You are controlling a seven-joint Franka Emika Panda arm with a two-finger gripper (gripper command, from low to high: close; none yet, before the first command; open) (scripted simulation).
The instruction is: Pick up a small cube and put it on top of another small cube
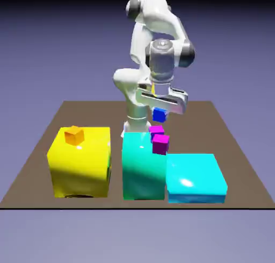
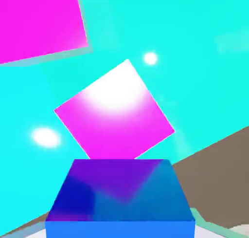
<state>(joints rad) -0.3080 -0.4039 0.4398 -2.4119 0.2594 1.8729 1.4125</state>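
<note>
I see the blue cube (image 1: 159,115) (image 2: 121,198) pinched in the gripper (image 1: 159,112), hanging in the air above the teal block (image 1: 142,168), just over two magenta cubes (image 1: 160,144) (image 2: 115,111) there; an orange cube (image 1: 74,135) sits on the yellow block (image 1: 80,162) beside the teal one

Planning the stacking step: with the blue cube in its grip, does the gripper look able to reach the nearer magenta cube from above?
Probably yes. The gripper holds the blue cube above the magenta cube, and nothing shows between them in either view.
</note>
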